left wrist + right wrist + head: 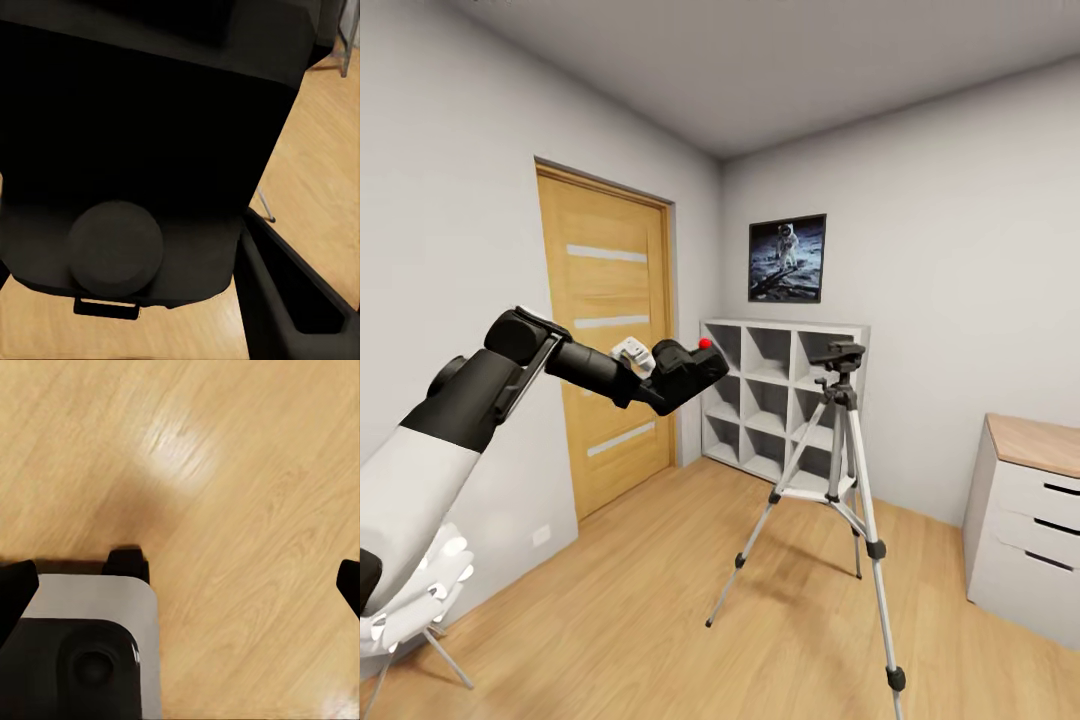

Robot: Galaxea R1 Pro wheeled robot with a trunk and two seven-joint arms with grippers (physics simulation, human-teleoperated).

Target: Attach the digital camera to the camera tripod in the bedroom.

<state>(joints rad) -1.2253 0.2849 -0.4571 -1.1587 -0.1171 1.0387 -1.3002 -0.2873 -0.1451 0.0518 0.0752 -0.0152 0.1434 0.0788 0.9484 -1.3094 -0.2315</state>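
Observation:
In the head view my left gripper (672,382) is shut on the digital camera (690,368), a black body whose red dot faces up. It is held in the air in front of the door, left of the camera tripod (847,440) and about level with the tripod's black pan head (840,358), with a clear gap between them. The left wrist view has the digital camera (150,150) dark and very close, with one of the fingers (292,300) beside it. My right gripper (184,583) hangs open over the wood floor, next to the robot's base (90,645).
An oak door (610,330) is on the left wall, and white cube shelving (780,400) stands in the corner behind the tripod. A white dresser (1025,520) with a wood top is at the right. A white chair (420,600) sits at the lower left.

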